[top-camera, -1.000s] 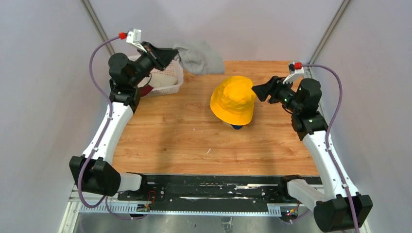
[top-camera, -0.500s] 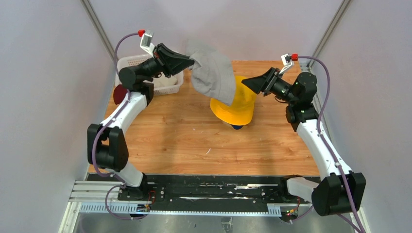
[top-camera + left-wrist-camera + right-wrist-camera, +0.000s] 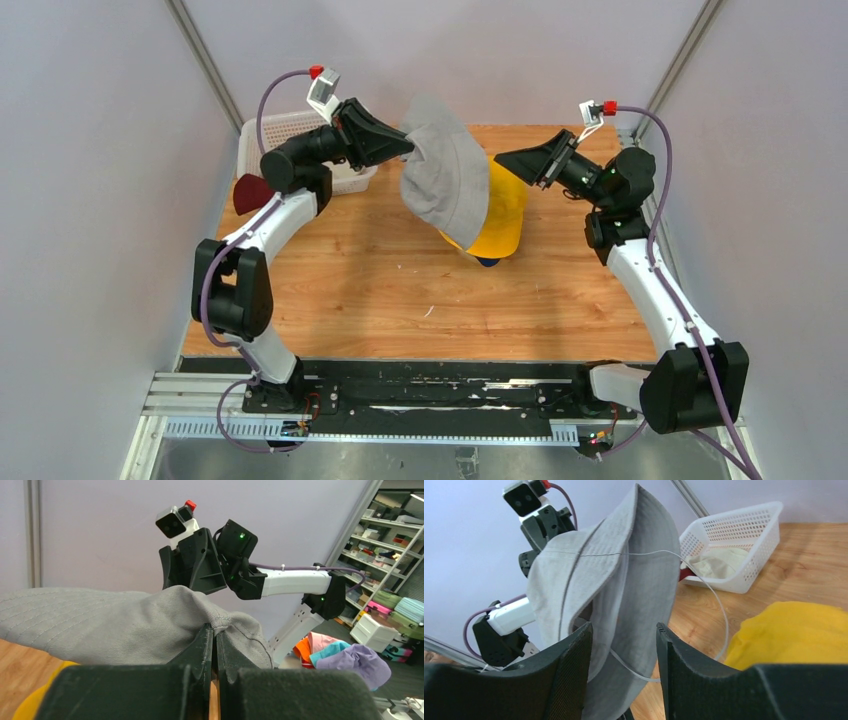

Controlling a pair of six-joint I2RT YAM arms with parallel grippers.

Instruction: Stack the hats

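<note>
Wooden tabletop between pale walls; left fingers clamped on grey hat, right fingers apart.

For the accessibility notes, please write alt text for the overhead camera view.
The left gripper, shut on the crown of a grey hat, holds it in the air over a yellow hat at the middle of the wooden table; the open right gripper points at it from the opposite side. A white basket sits at the far left corner.

Even, bright, soft-shadowed light; near fingers in wrist views look perhaps slightly blurred.
</note>
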